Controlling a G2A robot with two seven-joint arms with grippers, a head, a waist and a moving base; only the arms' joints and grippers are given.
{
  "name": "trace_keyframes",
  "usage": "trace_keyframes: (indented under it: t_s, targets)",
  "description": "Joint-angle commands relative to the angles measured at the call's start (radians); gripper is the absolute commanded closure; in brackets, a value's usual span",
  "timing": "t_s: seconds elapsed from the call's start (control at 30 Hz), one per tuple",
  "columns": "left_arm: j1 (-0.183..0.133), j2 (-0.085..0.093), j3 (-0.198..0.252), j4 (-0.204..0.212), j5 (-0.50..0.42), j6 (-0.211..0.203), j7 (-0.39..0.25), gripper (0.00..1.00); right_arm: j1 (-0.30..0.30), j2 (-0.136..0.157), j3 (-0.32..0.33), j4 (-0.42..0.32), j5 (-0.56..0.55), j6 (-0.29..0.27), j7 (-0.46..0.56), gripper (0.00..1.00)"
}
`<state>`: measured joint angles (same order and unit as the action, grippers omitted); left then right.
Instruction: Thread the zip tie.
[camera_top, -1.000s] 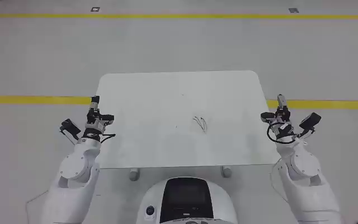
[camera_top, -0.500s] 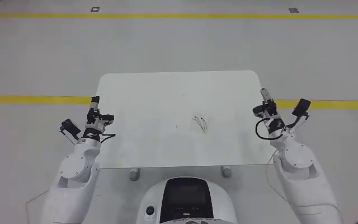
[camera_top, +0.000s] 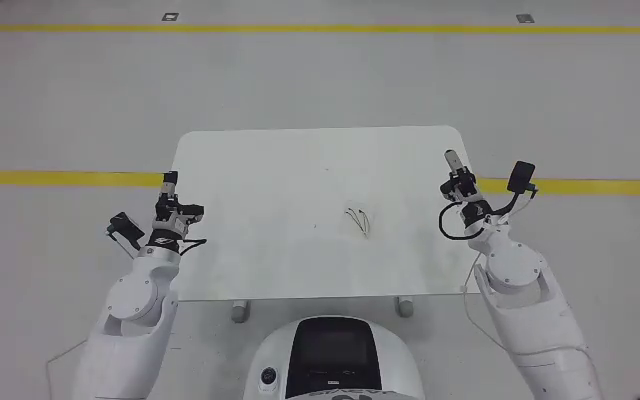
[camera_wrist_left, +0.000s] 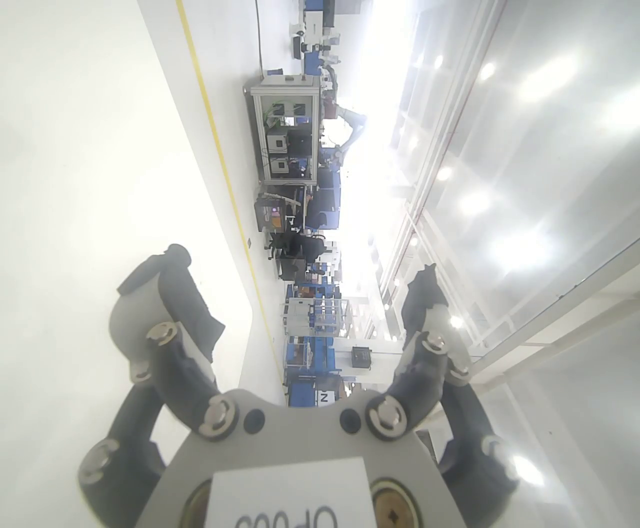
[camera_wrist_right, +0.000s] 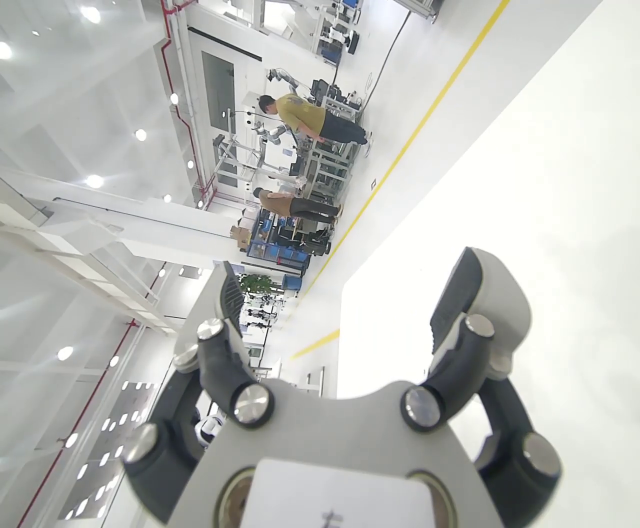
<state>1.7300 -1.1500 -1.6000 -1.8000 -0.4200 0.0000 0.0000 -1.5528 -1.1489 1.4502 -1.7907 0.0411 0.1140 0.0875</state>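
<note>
Top view: white table (camera_top: 260, 170), with the left gripper (camera_top: 170, 181) at its left edge and the right gripper (camera_top: 452, 160) over its right edge, both spread wide and empty. The zip tie (camera_top: 358, 221) lies near mid-table. It is probably light, thin, springy and slippery, best pinched near each end.

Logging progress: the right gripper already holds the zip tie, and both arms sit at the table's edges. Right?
No. The top view shows the zip tie lying on the table near its middle; the right gripper is open and empty. Both arms do sit at the table's edges.
</note>
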Motion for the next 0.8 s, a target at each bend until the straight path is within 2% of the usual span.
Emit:
trace_keyframes:
  t_s: [0.0,0.17,0.23,0.3,0.4,0.47,0.6,0.67,0.77]
  targets:
    - [0.000,0.000,0.000,0.000,0.000,0.000,0.000,0.00,0.000,0.000,0.000,0.000,0.000,0.000,0.000,0.00]
    - [0.000,0.000,0.000,0.000,0.000,0.000,0.000,0.00,0.000,0.000,0.000,0.000,0.000,0.000,0.000,0.00]
    - [0.000,0.000,0.000,0.000,0.000,0.000,0.000,0.00,0.004,0.002,-0.008,-0.005,-0.044,-0.003,0.015,0.00]
    - [0.000,0.000,0.000,0.000,0.000,0.000,0.000,0.00,0.018,0.006,-0.023,-0.007,-0.137,0.005,0.050,0.00]
    - [0.000,0.000,0.000,0.000,0.000,0.000,0.000,0.00,0.050,0.009,-0.053,-0.005,-0.238,0.044,0.111,0.00]
    - [0.000,0.000,0.000,0.000,0.000,0.000,0.000,0.00,0.086,0.010,-0.084,0.002,-0.313,0.094,0.158,0.00]
    - [0.000,0.000,0.000,0.000,0.000,0.000,0.000,0.00,0.164,0.003,-0.176,0.031,-0.429,0.183,0.222,0.00]
    - [0.000,0.000,0.000,0.000,0.000,0.000,0.000,0.00,0.202,-0.005,-0.239,0.047,-0.479,0.203,0.240,0.00]
    - [0.000,0.000,0.000,0.000,0.000,0.000,0.000,0.00,0.207,-0.006,-0.245,0.049,-0.479,0.207,0.237,0.00]
